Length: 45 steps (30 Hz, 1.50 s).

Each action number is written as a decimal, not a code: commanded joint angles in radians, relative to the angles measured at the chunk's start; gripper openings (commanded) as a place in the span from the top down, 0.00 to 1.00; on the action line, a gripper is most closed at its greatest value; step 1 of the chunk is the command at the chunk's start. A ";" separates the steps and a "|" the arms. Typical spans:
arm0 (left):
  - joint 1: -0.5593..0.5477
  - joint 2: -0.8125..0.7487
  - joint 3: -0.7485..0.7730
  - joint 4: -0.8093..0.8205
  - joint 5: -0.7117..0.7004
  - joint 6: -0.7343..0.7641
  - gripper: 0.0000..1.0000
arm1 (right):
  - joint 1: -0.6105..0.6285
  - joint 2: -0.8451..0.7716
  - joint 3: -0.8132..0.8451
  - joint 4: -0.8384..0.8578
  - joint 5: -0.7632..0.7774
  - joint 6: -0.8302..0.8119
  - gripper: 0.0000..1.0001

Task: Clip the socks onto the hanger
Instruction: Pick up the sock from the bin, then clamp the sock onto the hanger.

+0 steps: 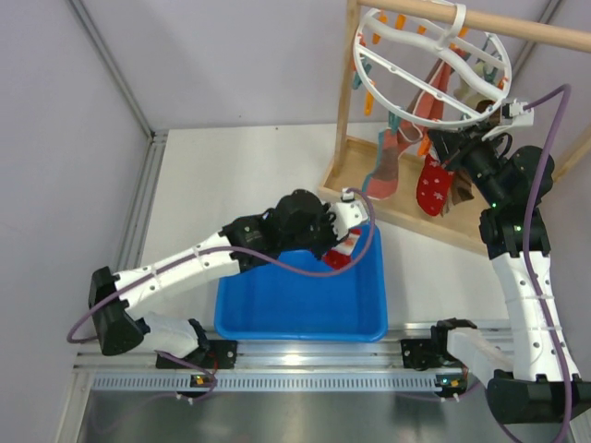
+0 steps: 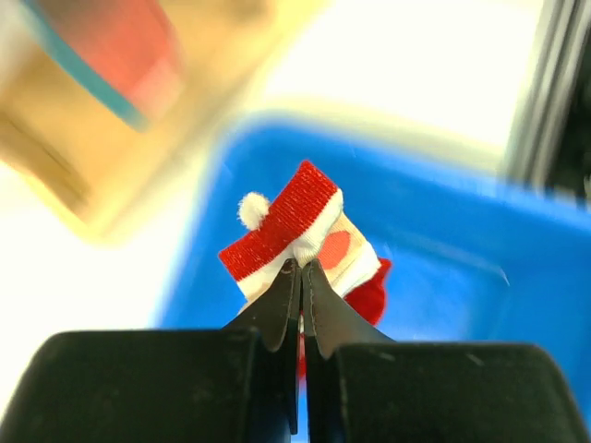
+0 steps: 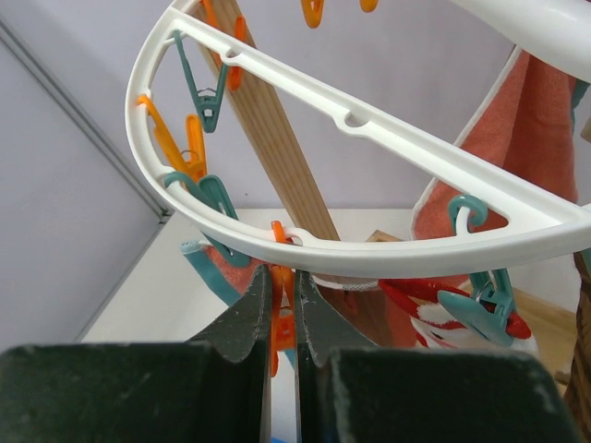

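Sock pick-up from the bin — one sock gripped, one clip pinched.
The hanger [image 3: 388,257], hung on the wooden stand [image 1: 343,101], is met by the right gripper [image 3: 282,295], closed on an orange clothespin [image 3: 281,268]. Over the blue bin [image 1: 277,318] a Santa sock [image 2: 291,217] is clamped tight in the left gripper [image 2: 301,269]. A carry up to that clip is called for next — hung socks [image 1: 432,189] crowd the approach.

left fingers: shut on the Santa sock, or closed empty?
Shut on the Santa sock. In the left wrist view the left fingers pinch together on its red-and-white edge, with the blue bin behind.
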<state>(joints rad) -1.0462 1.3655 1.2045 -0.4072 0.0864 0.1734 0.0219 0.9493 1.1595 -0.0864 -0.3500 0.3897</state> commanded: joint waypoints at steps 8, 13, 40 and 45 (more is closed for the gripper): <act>0.000 0.073 0.345 0.143 0.050 0.293 1.00 | 0.007 0.009 0.035 0.054 0.000 0.041 1.00; 0.000 0.147 0.372 0.278 0.111 0.339 1.00 | 0.007 0.020 0.046 0.060 -0.001 0.054 1.00; 0.061 0.481 0.615 0.507 0.107 0.399 1.00 | 0.007 0.019 0.029 0.062 0.003 0.066 1.00; 0.061 0.489 0.626 0.516 0.107 0.397 1.00 | 0.007 0.020 0.029 0.060 -0.001 0.063 1.00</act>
<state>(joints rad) -0.9867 1.8591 1.7733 0.0235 0.1902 0.5617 0.0223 0.9726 1.1606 -0.0750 -0.3492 0.4500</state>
